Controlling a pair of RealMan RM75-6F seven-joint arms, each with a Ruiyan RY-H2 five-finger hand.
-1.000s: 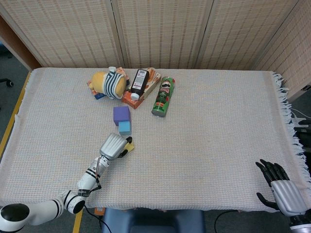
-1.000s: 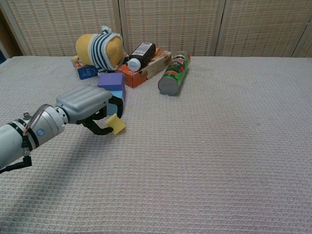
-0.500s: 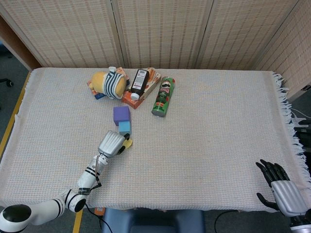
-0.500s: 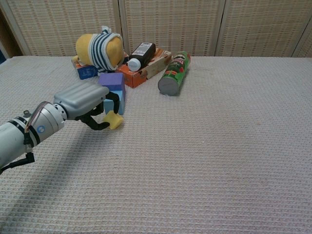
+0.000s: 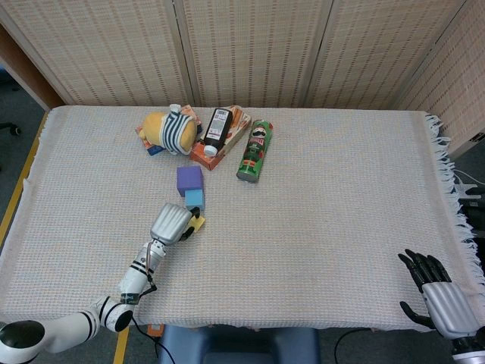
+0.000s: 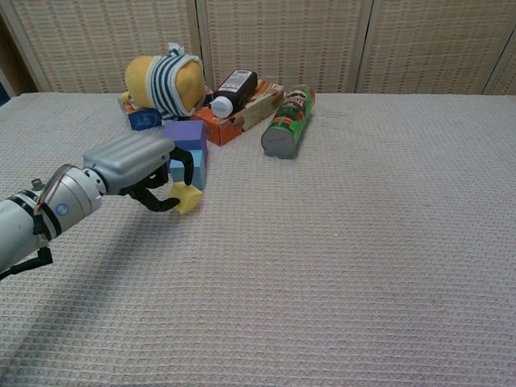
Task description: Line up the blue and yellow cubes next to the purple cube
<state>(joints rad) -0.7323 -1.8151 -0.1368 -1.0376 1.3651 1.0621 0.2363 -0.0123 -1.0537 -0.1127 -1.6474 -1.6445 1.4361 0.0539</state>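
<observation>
Change: Since the earlier frames our left hand (image 6: 133, 160) has carried the yellow cube (image 6: 186, 197) up the surface (image 5: 326, 197) toward the blue cube (image 5: 195, 199); our right hand (image 5: 438, 296) has not moved.

Left hand: we see its dark fingers (image 6: 158, 201) curled around the yellow cube, gripping it low over the cloth. Whether the cube already rests on the surface we cannot tell.

Right hand: holds nothing, fingers spread, at the near right corner of the surface, well apart from all the cubes. It shows in the head view only.

Task objects: the purple cube (image 5: 189, 180) lies near the middle-left of the surface, in front of the plush toy (image 5: 170, 130). The blue cube sits touching its near side. The yellow cube lies just beside the blue cube, on the near side in the head view.

Key relation: purple and blue form a line running from far to near. We judge that the yellow cube belongs at the near end of that line, so the remaining travel is short, away from us. The left hand is much the nearer of the two.

Hidden or unclear: the left hand covers most of the yellow cube in the head view, and part of the blue cube in the chest view. Any gap between yellow and blue we cannot make out.
</observation>
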